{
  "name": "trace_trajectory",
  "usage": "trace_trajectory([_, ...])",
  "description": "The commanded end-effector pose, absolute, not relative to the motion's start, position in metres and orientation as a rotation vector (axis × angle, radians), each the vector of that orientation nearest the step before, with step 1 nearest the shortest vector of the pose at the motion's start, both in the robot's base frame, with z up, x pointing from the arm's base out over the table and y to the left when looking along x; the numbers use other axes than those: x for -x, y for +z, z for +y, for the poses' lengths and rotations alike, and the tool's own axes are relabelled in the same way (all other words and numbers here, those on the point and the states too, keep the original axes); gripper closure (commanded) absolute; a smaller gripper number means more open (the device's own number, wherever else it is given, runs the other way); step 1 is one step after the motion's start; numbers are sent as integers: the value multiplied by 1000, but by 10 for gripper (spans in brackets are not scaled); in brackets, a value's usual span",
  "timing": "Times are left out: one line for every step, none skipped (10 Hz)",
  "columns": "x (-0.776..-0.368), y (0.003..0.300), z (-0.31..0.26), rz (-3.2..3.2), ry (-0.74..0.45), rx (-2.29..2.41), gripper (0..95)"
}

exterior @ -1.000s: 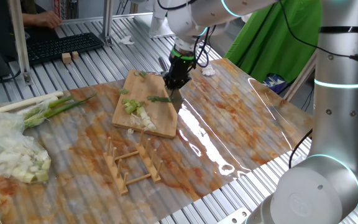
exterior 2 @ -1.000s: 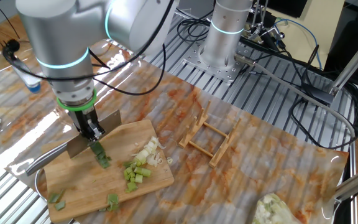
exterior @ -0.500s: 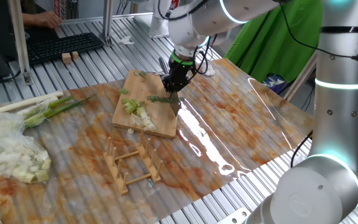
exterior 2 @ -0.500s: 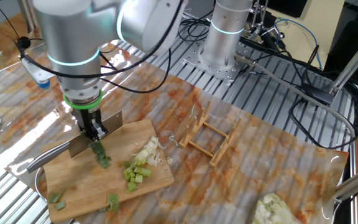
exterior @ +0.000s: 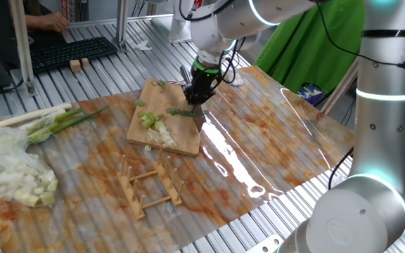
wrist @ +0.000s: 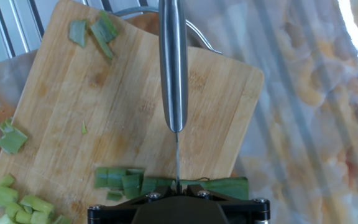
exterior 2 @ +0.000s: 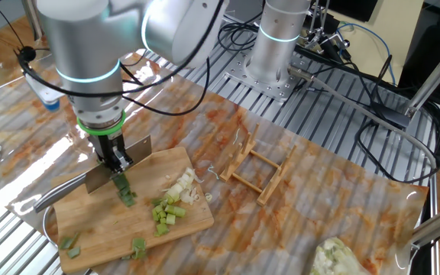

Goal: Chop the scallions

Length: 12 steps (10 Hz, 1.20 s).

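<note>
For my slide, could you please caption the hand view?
Knife held edge-down over scallions on the cutting board.

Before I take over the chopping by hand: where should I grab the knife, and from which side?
Take the knife by its steel handle, which juts off the cutting board edge. Come from behind the handle's free end, away from the blade; the end effector holds it edge-down over the scallions.

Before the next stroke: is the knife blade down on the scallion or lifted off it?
Down: in the hand view the knife edge meets the green scallion piece on the cutting board.
</note>
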<state>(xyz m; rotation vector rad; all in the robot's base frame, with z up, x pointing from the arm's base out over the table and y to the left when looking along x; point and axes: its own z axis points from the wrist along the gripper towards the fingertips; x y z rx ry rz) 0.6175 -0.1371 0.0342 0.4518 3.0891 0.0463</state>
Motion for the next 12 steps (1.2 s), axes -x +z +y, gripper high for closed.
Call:
trace_trajectory([-619, 45, -136, 3109, 55, -458, 950])
trace_trajectory([-619, 45, -135, 3110, 53, -461, 950])
trace_trajectory([-619, 46, -135, 3110, 51, -459, 950])
trace_trajectory([-619, 46, -135, 3109, 50, -459, 950])
trace_trajectory([-620, 49, -136, 3108, 34, -453, 950])
trace_trajectory([-620, 53, -138, 3113, 27, -445, 950])
trace_trajectory([-619, 54, -139, 3112, 28, -448, 950])
trace_trajectory([-619, 56, -141, 3111, 28, -448, 950])
trace_trajectory([-619, 55, -143, 3112, 32, -445, 950])
trace_trajectory([-619, 54, -145, 3112, 30, -438, 950])
trace_trajectory([-620, 53, -146, 3112, 32, -440, 950])
trace_trajectory([-619, 52, -146, 3111, 29, -440, 950])
